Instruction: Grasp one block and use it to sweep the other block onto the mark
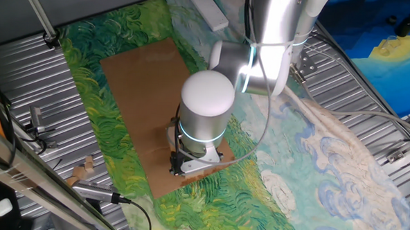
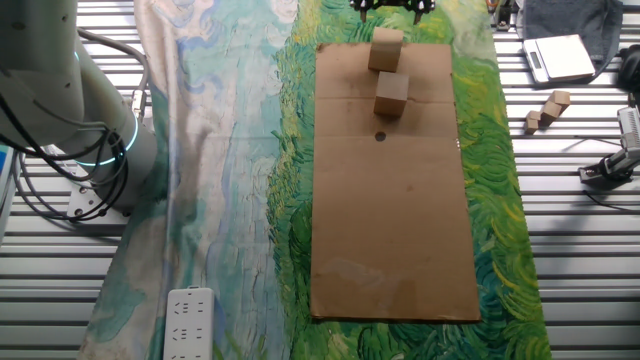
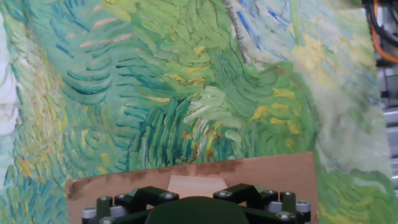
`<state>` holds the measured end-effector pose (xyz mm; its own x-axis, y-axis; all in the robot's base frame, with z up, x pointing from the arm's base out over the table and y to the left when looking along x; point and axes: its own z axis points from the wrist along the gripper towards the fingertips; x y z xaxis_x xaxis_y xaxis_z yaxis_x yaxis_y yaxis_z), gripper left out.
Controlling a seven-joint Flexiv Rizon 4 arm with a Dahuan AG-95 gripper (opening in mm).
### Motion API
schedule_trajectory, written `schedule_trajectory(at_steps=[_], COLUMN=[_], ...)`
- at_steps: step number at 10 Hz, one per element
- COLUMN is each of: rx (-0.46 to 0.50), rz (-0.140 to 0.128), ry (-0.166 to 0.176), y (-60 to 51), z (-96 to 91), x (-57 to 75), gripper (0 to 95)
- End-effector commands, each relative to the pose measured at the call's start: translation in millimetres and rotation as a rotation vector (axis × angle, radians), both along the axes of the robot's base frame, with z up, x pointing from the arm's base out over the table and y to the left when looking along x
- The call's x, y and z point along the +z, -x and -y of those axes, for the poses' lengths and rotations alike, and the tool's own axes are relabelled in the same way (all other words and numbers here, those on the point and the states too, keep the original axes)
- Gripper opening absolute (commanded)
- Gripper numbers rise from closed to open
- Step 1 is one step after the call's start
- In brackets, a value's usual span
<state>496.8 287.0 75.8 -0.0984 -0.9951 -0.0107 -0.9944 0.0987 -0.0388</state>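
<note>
A brown cardboard sheet [image 2: 395, 230] lies on the painted cloth. Two pale wooden cubes stand near its far end in the other fixed view: the far cube [image 2: 386, 48] and the near cube [image 2: 392, 93], close together. The mark [image 2: 380, 137], a tiny black dot, lies on the cardboard just in front of the near cube. My gripper [image 2: 393, 8] is at the top edge, over the far cube, with its black fingers spread wider than the cube. In the hand view the gripper [image 3: 194, 191] straddles a cube top [image 3: 193, 185]. In one fixed view the arm [image 1: 205, 108] hides both cubes.
A white power strip [image 2: 188, 320] lies at the cloth's near left corner. Small wooden pieces [image 2: 548, 108] and a white scale [image 2: 560, 58] sit on the ribbed metal table to the right. The arm's base [image 2: 60, 110] stands at the left.
</note>
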Motion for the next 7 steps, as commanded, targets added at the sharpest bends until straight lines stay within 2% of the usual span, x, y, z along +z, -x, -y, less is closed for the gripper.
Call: schedule_trajectory(at_steps=[1, 3, 4, 7], rx=[-0.008, -0.013, -0.015, -0.020], rz=[0.003, 0.003, 0.003, 0.005], ry=[-0.004, -0.003, -0.004, -0.004], y=[0.8, 1.3, 1.7, 3.0], z=[3.2, 5.5, 6.8, 8.5], x=[-3.3, -5.3, -7.4, -15.7], gripper=[95.0, 95.0, 76.0, 76.0])
